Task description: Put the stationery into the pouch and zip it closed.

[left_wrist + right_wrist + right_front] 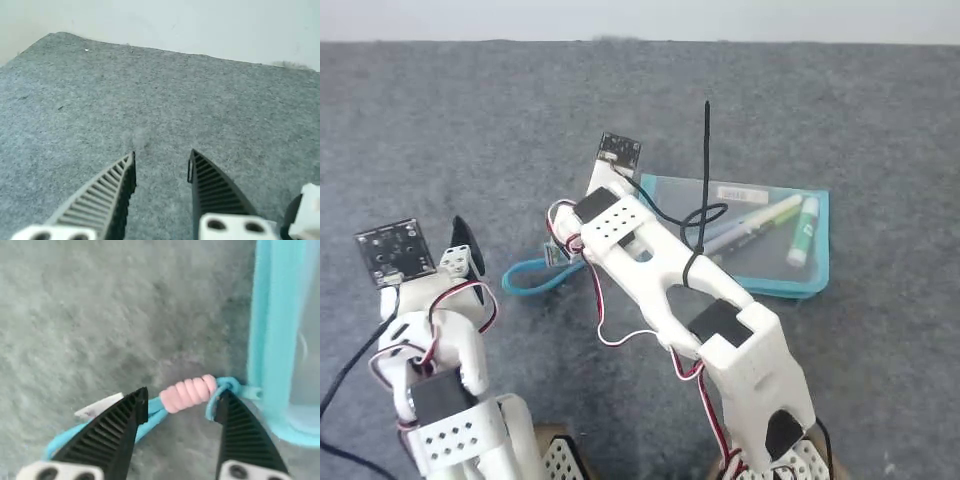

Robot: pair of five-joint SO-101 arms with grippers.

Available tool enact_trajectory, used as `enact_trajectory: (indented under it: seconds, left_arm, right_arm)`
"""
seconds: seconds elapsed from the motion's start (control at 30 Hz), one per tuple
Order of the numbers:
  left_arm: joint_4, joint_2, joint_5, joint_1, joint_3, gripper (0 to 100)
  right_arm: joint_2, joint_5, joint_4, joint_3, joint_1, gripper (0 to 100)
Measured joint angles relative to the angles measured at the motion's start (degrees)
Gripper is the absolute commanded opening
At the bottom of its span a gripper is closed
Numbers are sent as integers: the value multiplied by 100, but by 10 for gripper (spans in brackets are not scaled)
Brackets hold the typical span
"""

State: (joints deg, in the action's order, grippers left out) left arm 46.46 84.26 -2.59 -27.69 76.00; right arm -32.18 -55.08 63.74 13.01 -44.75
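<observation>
Right wrist view: my right pincer (183, 392) is spread, straddling the pink zip pull (190, 390) just beside the pouch (272, 340), lined up to tug it shut, I reckon. Pens (760, 222) lie inside already. Left pincer (162, 152) spread, idle over desk (150, 90).

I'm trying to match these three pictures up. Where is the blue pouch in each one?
High view: the pouch lies right of centre, partly behind the right arm.
Right wrist view: its blue edge stands just beyond the right gripper.
Left wrist view: faces away from it, over the mat past the left gripper.
Shared landmark: the grey mat; the blue strap also links high and right wrist views.
</observation>
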Motion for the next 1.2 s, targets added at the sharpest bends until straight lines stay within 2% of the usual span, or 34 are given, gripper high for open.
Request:
enact_trajectory:
  seconds: [0.1,0.2,0.4,0.53,0.83,1.0,1.2]
  left_arm:
    - [0,0,0,0,0,164]
    - [0,0,0,0,0,164]
    - [0,0,0,0,0,164]
    - [0,0,0,0,0,164]
    - [0,0,0,211,0,164]
    - [0,0,0,220,0,164]
    - [0,0,0,220,0,164]
  right_arm:
    - [0,123,492,53,185,121]
    - [0,677,976,62,413,124]
    - [0,1248,1371,53,932,124]
    - [0,2330,1864,53,1125,124]
    - [-387,4475,2637,290,2092,122]
    - [-457,4659,3147,941,2365,121]
    - [-369,3965,3578,1662,1916,123]
